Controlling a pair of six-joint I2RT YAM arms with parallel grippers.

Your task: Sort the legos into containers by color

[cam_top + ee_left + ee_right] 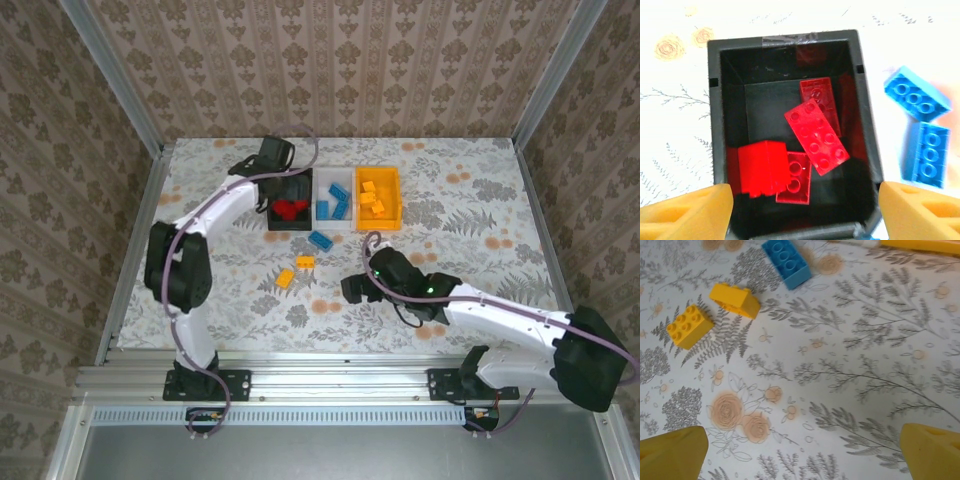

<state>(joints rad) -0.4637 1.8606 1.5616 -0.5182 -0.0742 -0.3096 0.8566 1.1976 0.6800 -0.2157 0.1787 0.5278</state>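
Observation:
My left gripper [805, 206] hangs open over the black container [785, 42], its orange fingers [695, 210] apart at the near end. Several red legos [815, 135] lie inside, one blurred red brick [760, 167] nearest the jaws. Beside it, the white container [335, 186] holds blue legos [917, 95], and the orange-yellow container [395, 200] holds yellow ones [372, 198]. On the table lie a blue lego [786, 262] and two yellow legos [735, 300] [689, 326]. My right gripper [802, 450] is open above bare tablecloth, short of them.
The three containers stand in a row at the table's middle back [335, 203]. The floral tablecloth [470, 200] stretches right of them. Metal frame rails [130, 230] edge the table. The left arm [215, 210] arches over the left side.

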